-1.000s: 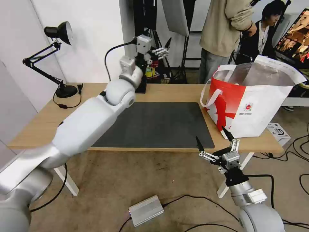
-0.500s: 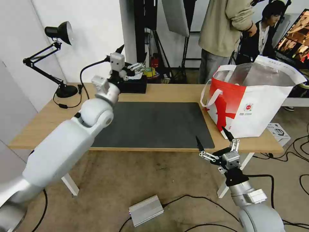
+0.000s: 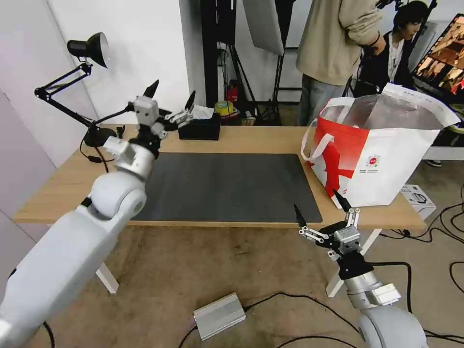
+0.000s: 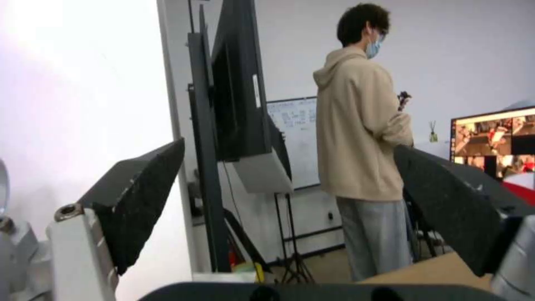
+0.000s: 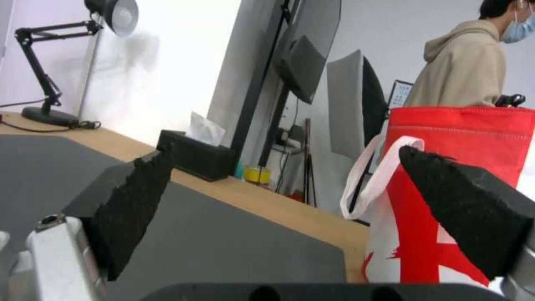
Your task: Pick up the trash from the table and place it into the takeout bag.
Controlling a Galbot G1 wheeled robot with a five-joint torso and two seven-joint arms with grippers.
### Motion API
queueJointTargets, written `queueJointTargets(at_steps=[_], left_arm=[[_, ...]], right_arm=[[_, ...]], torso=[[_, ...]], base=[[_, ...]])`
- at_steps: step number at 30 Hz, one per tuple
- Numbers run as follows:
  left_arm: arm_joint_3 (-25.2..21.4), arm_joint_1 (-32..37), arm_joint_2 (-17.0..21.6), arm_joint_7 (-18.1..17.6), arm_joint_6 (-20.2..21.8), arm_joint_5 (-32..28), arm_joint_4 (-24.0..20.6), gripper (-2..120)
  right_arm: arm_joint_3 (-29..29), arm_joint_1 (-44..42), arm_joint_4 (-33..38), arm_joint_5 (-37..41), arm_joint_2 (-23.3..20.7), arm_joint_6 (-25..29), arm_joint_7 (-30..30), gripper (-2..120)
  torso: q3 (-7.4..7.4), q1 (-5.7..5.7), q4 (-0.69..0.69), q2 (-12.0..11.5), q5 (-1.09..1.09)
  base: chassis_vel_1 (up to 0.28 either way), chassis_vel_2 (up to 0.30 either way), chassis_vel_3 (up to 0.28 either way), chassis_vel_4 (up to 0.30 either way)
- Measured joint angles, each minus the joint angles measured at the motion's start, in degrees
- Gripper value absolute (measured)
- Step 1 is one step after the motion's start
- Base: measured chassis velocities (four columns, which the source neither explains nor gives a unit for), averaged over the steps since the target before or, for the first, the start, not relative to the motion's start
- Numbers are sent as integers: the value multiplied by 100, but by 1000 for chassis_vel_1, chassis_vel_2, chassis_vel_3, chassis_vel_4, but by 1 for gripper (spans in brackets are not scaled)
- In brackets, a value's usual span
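Claws both gape wide, empty: my left claw (image 3: pixel 170 99) hangs over the tabletop (image 3: pixel 251 137) near the tissue box (image 3: pixel 199 129), my right claw (image 3: pixel 323 210) off the front edge. Takeout bag (image 3: pixel 382 159) stands open at the right end — soft, floppy, probably light; I'd grab its strap handles (image 3: pixel 315 140).

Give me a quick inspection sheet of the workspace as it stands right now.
Surface: light-wood table with a dark grey mat.
Job's things: takeout bag upright at the table's right end, mouth open; trash: nothing seen.
Clutter: black tissue box and desk lamp at the far edge.
Grippers: left gripper raised above the far left, open, empty; right gripper at the near edge, open, empty.
Cables: several on the floor, with a silver box.
Surroundings: people behind the table, a monitor.
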Motion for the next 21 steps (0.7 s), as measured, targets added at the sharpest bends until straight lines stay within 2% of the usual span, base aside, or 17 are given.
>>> queueJointTargets(at_steps=[9, 12, 13, 17, 19, 21], left_arm=[[-761, 1127, 2, 61, -26, 183, -516, 100], [-1268, 1794, -134, 224, -106, 327, -765, 100], [-1268, 1794, -134, 224, -106, 327, -765, 100], [-1983, 2694, -373, 457, -263, 564, -1060, 100], [-2113, 2869, -439, 490, -292, 609, -1126, 100], [-2359, 3277, -671, 566, -325, 772, -1289, 100]], right_arm=[[0, 0, 0, 0, 0, 0, 0, 100], [0, 0, 0, 0, 0, 0, 0, 100], [0, 0, 0, 0, 0, 0, 0, 100], [0, 0, 0, 0, 0, 0, 0, 100], [0, 0, 0, 0, 0, 0, 0, 100], [0, 0, 0, 0, 0, 0, 0, 100]], torso=[[0, 0, 0, 0, 0], [0, 0, 0, 0, 0], [0, 0, 0, 0, 0], [0, 0, 0, 0, 0], [-1, 0, 0, 0, 0], [-1, 0, 0, 0, 1]], base=[[0, 0, 0, 0], [0, 0, 0, 0], [0, 0, 0, 0], [0, 0, 0, 0], [0, 0, 0, 0], [0, 0, 0, 0]])
